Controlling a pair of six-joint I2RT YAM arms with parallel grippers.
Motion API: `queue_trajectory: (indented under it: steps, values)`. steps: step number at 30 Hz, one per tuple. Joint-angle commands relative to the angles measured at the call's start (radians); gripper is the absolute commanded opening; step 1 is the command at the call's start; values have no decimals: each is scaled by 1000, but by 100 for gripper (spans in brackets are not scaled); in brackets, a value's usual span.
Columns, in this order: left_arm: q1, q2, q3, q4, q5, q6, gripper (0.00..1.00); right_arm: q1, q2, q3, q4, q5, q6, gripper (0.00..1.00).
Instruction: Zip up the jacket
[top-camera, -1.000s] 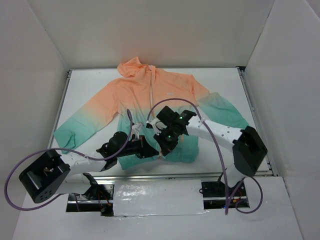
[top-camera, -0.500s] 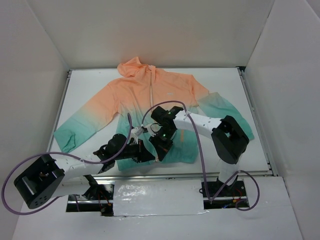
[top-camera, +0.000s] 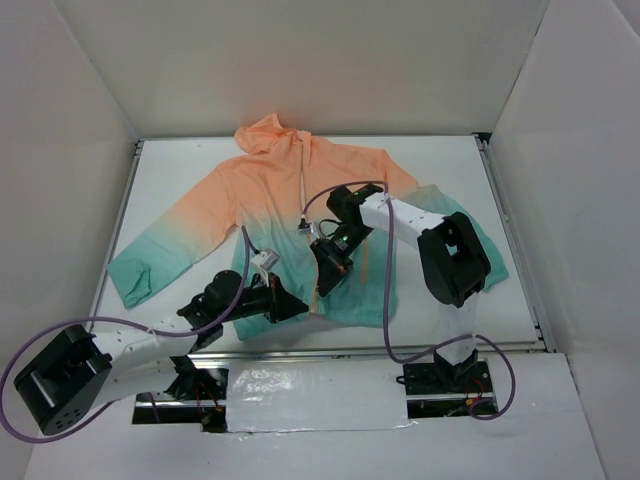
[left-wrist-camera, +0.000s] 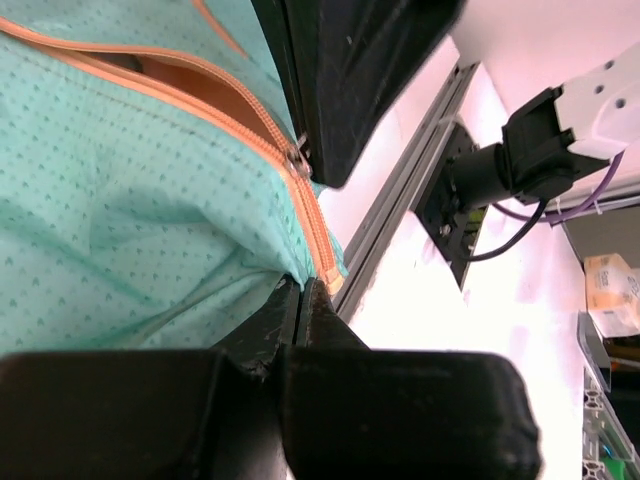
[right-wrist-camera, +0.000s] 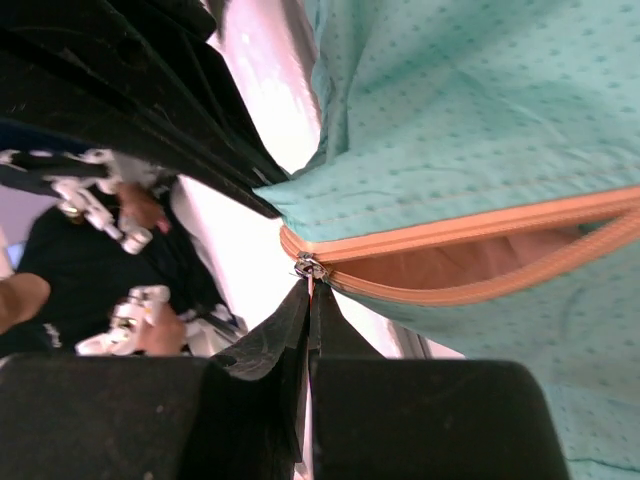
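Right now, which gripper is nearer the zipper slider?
Right. The right gripper pinches at the zipper slider; the left gripper clamps the jacket hem beside the zipper's bottom end, apart from the slider.

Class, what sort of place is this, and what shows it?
Likely a robotics lab test cell: white walls box in a table, two cabled robot arms bolted at its edge, a jacket spread out.

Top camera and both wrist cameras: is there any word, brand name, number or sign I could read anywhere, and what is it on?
No text can be read in any view.
Thin hooded jacket, orange fading to teal: no legible word or logo.
Small tan box at the right edge of the left wrist view: any print on it is too blurred to read.
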Motion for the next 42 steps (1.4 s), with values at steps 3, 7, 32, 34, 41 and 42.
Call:
queue_trajectory:
  steps: [3,7,32,34,41,42]
  values:
    - [-21,-66,-44,-102,103,41,0,-48,1,85,48,-58,7,0]
    - [-29,-103,-41,-119,124,41,0,-132,4,88,239,48,214,0]
    - [-101,-328,22,-433,94,36,0,-490,243,423,1006,-55,1073,0]
    - [-113,-358,21,-439,98,25,0,-507,338,587,926,-93,1069,0]
    - [-130,-473,66,-619,31,33,0,-542,448,746,887,-144,1102,0]
    - [-130,-497,76,-687,5,35,0,-536,429,724,903,-154,1092,0]
